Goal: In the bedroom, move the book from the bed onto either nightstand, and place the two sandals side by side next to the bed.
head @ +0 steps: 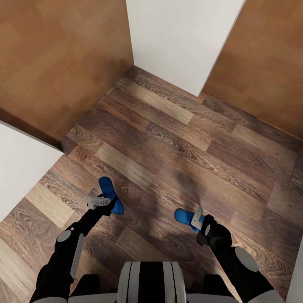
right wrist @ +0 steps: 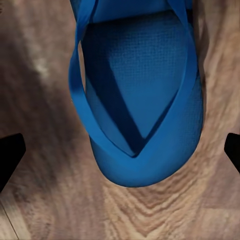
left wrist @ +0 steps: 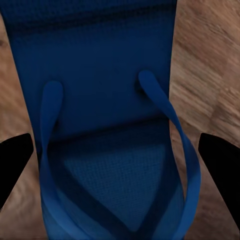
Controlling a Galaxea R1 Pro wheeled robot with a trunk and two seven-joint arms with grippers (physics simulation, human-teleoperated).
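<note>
Two bright blue sandals lie on the wood-plank floor. In the head view the left sandal (head: pixel 106 184) sits under my left gripper (head: pixel 99 202), and the right sandal (head: pixel 183 216) pokes out beside my right gripper (head: pixel 197 215). Seen from the left wrist, the sandal (left wrist: pixel 110 125) with its straps is very close, and the open left gripper (left wrist: pixel 117 160) has a dark fingertip at each side of it. From the right wrist, the toe end of the other sandal (right wrist: pixel 145 115) lies between the wide-open fingers of the right gripper (right wrist: pixel 120 155), apart from both. The book, bed and nightstand are out of view.
White wall sections (head: pixel 181 38) and tall brown wooden panels (head: pixel 59 59) close off the far side and left. Another brown panel (head: pixel 265 63) stands at the far right. A white surface (head: pixel 21 168) juts in at the left. Bare plank floor (head: pixel 176 139) stretches ahead of the sandals.
</note>
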